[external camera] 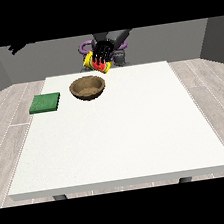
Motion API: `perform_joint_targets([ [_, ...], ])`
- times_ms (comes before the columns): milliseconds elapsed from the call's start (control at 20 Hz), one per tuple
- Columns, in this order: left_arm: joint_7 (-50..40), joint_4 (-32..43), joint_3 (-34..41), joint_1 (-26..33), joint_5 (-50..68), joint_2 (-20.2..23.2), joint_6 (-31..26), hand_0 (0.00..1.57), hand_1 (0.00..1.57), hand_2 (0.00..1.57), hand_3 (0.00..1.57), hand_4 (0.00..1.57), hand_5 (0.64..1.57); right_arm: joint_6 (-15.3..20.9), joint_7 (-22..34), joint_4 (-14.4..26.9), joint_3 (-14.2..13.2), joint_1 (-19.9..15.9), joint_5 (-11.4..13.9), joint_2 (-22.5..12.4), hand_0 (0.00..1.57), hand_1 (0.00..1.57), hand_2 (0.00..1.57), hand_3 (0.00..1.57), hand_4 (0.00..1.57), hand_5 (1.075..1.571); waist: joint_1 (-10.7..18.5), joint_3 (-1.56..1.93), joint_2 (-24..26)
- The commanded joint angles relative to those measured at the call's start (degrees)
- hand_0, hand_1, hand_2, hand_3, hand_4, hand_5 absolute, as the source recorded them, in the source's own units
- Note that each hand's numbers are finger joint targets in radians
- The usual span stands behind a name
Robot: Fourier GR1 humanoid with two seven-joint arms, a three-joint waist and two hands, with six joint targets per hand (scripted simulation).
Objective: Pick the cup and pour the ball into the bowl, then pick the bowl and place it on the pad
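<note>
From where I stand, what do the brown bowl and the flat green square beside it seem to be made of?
The round brown bowl looks like wood: a mottled, grainy brown with a dull finish and no shine, though it could be matte ceramic. The flat green square pad looks like foam or felt: thin, evenly green, matte, with soft edges. Neither surface shows a reflection, so both readings stay guesses.

table (pixel 138 140): bowl (pixel 87 87) on it, toward the far edge, left of centre | pad (pixel 45 103) on the table at its left edge, left of the bowl and apart from it | cup (pixel 98 63) above the table, behind the bowl, tilted, in a hand (pixel 103 51) | other hand (pixel 20 46) far up at the view's left, well apart
</note>
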State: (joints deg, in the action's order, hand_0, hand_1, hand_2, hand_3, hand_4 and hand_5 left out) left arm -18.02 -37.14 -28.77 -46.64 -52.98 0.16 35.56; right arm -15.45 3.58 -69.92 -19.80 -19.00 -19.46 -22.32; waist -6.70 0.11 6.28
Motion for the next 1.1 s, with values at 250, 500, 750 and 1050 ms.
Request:
perform_joint_targets([
  [250, -7.5, 0.5, -6.1, -6.4, -11.2, 0.7, -12.2, 0.00, 0.00, 1.57, 1.43, 0.87, 1.559, -1.3, -1.5, 4.8, -4.0, 1.2, -0.9, -3.9, 0.00, 0.00, 0.00, 0.24, 0.45, 1.570, 5.0, -0.06, 1.3],
  [500, -10.9, 0.0, -8.3, -3.8, -17.6, 0.2, -12.3, 0.25, 0.25, 1.57, 1.45, 0.66, 1.534, 1.3, -1.7, 3.3, -1.5, 2.1, 0.4, 0.1, 0.00, 0.00, 0.00, 0.35, 0.43, 1.570, 5.3, -0.11, 1.2],
  [750, -13.0, 1.5, -6.7, -6.3, -22.8, 1.0, -13.7, 0.53, 0.53, 1.45, 1.57, 0.50, 1.540, -1.0, -2.1, 1.6, -0.6, 0.5, -0.9, 0.0, 0.00, 0.00, 0.00, 0.42, 0.44, 1.570, 2.2, -0.12, -3.4],
  [1050, -8.6, -1.0, -8.2, -4.7, -25.2, -0.1, -19.4, 0.00, 0.00, 1.15, 1.55, 0.86, 1.571, -0.4, -2.7, 1.2, -1.0, 1.5, -1.7, 1.1, 0.00, 0.00, 0.00, 0.27, 0.46, 1.570, 2.0, -0.11, -2.3],
])
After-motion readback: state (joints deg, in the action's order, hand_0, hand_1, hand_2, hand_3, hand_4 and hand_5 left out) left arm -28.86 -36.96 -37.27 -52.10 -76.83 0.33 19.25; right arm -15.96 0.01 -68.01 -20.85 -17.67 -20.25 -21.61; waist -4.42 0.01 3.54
